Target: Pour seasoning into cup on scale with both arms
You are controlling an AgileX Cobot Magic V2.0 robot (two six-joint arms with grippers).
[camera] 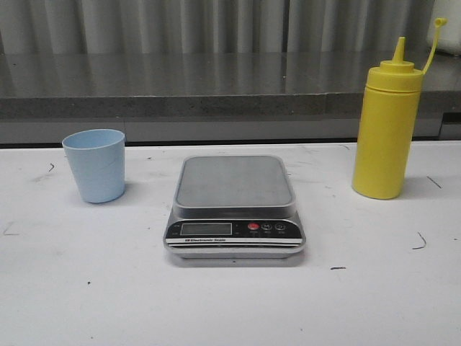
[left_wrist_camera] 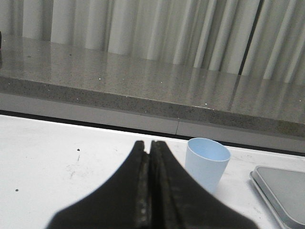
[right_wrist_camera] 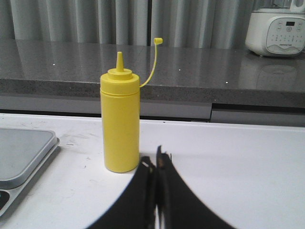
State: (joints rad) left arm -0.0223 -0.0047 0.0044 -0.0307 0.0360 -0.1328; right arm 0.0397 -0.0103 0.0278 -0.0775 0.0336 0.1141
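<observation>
The left black gripper (left_wrist_camera: 149, 148) is clenched, its two fingers pressed flat together with nothing between them; the right black gripper (right_wrist_camera: 156, 160) is likewise closed on itself, holding nothing. Neither arm shows in the front view.

The tall opaque yellow plastic squeeze bottle of seasoning (camera: 385, 130) stands upright on the white table (camera: 230, 303), to the right of the scale and well apart from it. Its pointed nozzle is bare, and the small cap hangs off to the side on a thin curved tether. In the right wrist view the bottle (right_wrist_camera: 120, 124) stands just beyond the closed fingertips, near them but not touching.

The small pale blue plastic tumbler (camera: 95, 164), handleless and tapering toward its base, stands upright on the table to the left of the scale, with a clear gap between them. It is not on the platform. In the left wrist view the cup (left_wrist_camera: 206, 162) sits just past the closed fingertips and a little to one side, apart from them.

The flat digital kitchen scale (camera: 235, 205) lies between cup and bottle, its silver steel rectangular platform bare. The black front panel faces the camera, with an LCD display, one red button and two dark ones.

Behind the table runs a grey speckled stone counter (camera: 180, 86), backed by pale ribbed panels. A white kitchen appliance (right_wrist_camera: 276, 28) with a button panel stands on that counter.
</observation>
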